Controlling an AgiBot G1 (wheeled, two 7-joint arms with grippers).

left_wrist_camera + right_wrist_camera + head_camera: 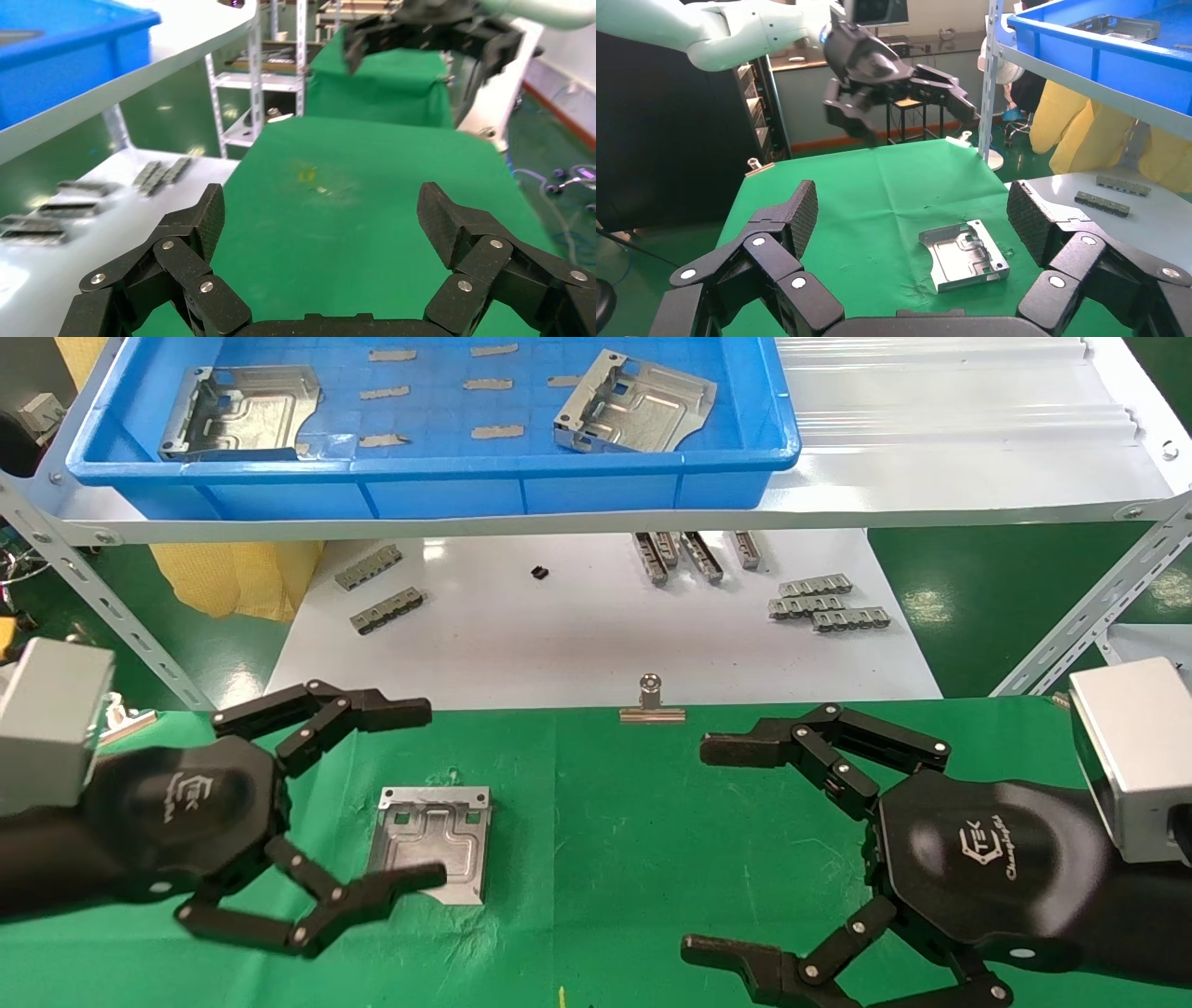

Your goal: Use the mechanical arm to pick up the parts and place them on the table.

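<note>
In the head view one part lies flat on the table, with the left gripper spread wide above it and two more parts in the blue tray. The left wrist view shows its fingers apart over bare cloth. From the right wrist, the right gripper gapes empty beside that part.

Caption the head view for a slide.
Both open grippers, left and right, hover over the green table; one plate delivered.

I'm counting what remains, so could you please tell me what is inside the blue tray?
Two metal parts lie in the blue tray, among small tape scraps. Its front wall hides the nearest floor.
</note>
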